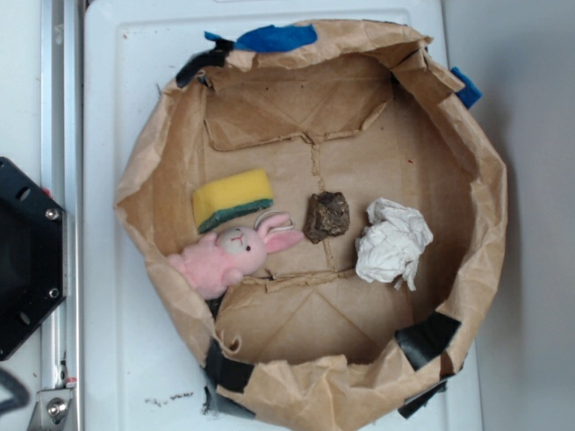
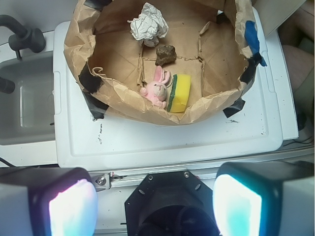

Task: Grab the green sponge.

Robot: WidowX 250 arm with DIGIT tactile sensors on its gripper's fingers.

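The green sponge (image 1: 232,199) is a yellow foam block with a dark green layer. It lies on the floor of a brown paper basin (image 1: 467,171), at its left side, just above the pink bunny. In the wrist view the green sponge (image 2: 179,92) sits at the basin's near wall, right of the bunny. My gripper (image 2: 155,204) is open, its two pads wide apart at the bottom of the wrist view, high above the robot base and well short of the basin. Nothing is between the fingers. The gripper does not show in the exterior view.
A pink plush bunny (image 1: 232,256) touches the sponge's lower edge. A brown lump (image 1: 326,216) and a crumpled white paper (image 1: 393,243) lie to the right. The basin's walls stand up all around. The black robot base (image 1: 27,260) is at the left. A grey sink (image 2: 24,98) lies beside the white board (image 2: 162,142).
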